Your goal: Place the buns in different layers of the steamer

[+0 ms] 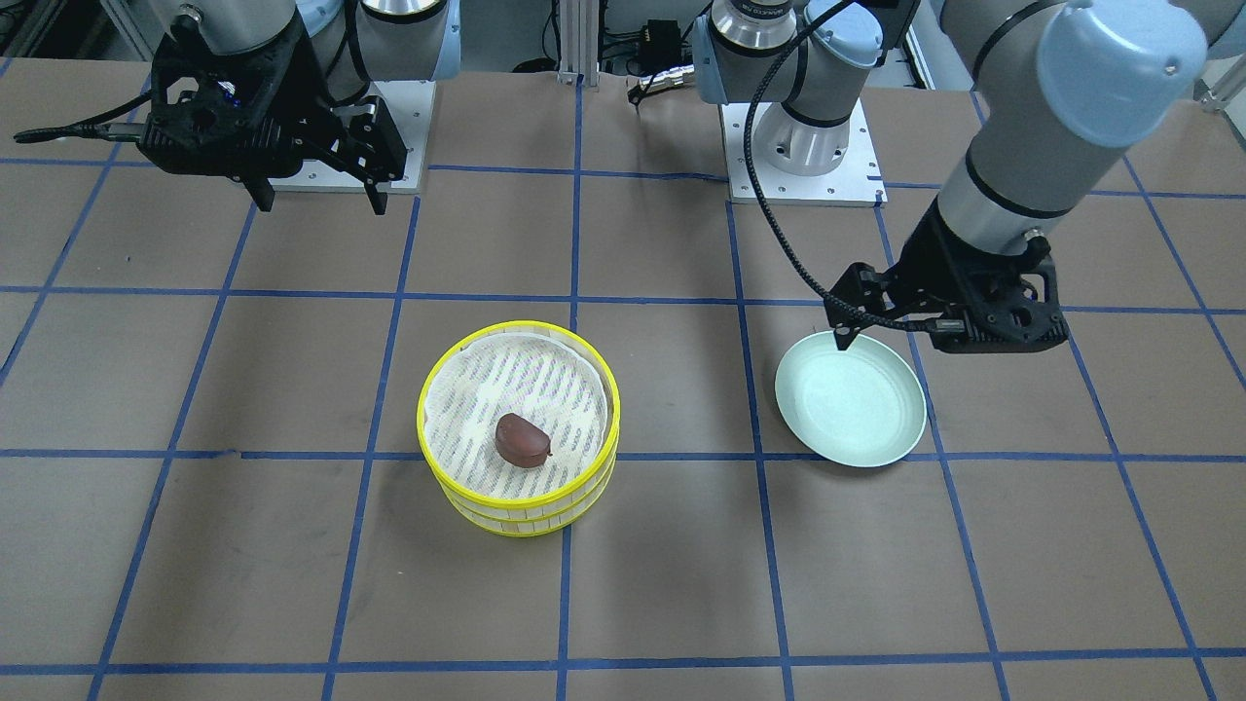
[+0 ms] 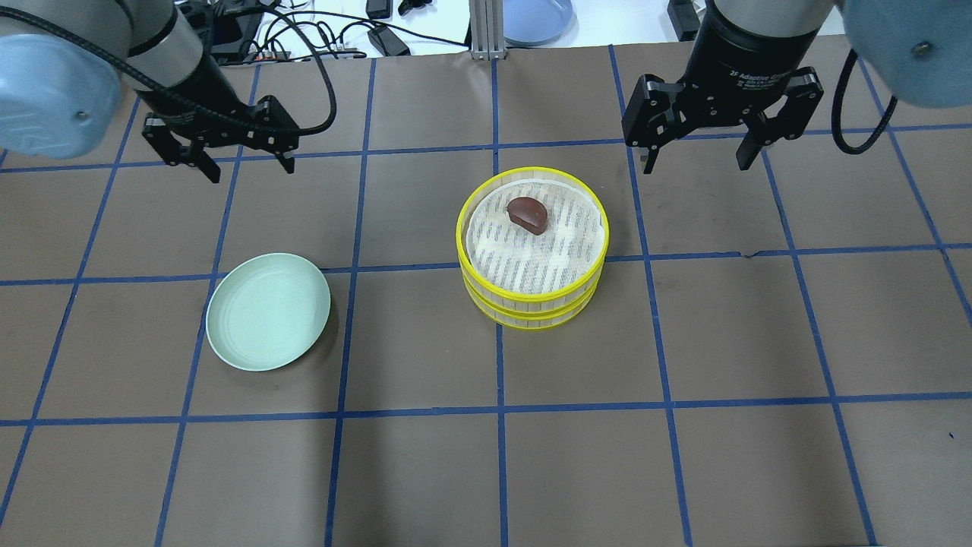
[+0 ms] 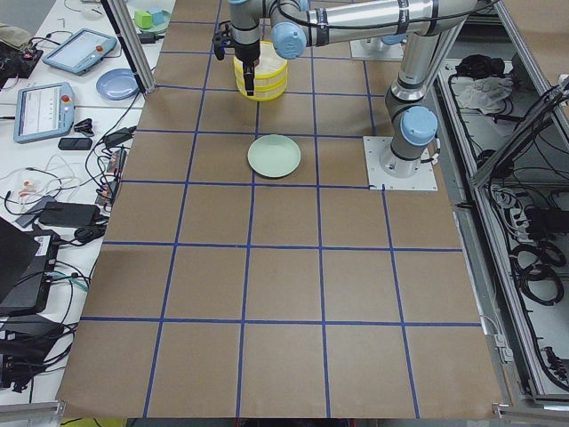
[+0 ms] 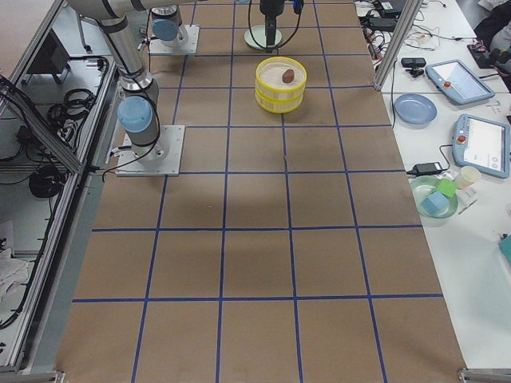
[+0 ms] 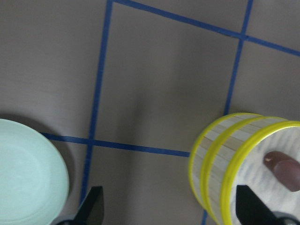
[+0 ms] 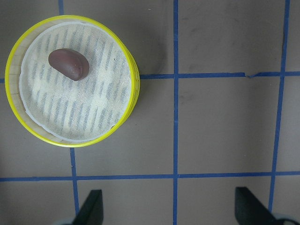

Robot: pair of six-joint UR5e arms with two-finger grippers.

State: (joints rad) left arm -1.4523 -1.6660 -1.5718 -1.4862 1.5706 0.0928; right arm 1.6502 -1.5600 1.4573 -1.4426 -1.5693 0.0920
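Observation:
The two steamer layers (image 2: 531, 172) stand stacked mid-table, with yellow rims and a white mesh liner. The dark reddish-brown bun (image 2: 528, 214) lies on the top layer's liner and also shows in the right wrist view (image 6: 69, 64). The cream-white bun shows in no view. My left gripper (image 2: 250, 169) is open and empty, raised behind the pale green plate (image 2: 267, 311) and left of the steamer (image 5: 213, 159). My right gripper (image 2: 695, 163) is open and empty, raised behind and to the right of the steamer.
The green plate has nothing on it. The table is brown paper with a blue tape grid. A side desk beyond the table edge holds tablets, bowls and cables (image 4: 447, 104).

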